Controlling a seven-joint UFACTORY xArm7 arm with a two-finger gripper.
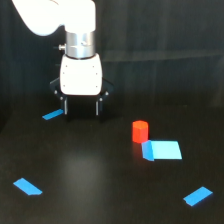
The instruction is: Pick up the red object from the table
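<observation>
Setting: probably a robotics lab or test bench, though the dim view shows little. Evidence: matte black table (100, 190); dark backdrop; white arm (60, 20) at 11 o'clock; flat blue markers (27, 187) at 8, 9 and 4 o'clock.

Counts on the black table (100, 190)

One red object (140, 131), one blue sheet (162, 150), four flat blue pieces (27, 186), one gripper (82, 111).

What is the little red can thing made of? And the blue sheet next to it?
The small red-orange upright cylinder looks like painted wood or plastic: solid, even colour, matte, no shine. The picture is too blurry to say which. The flat light-blue rectangle looks like a sheet of paper, with a strip of darker blue tape at its left edge. Both sit on the matte black table.
</observation>
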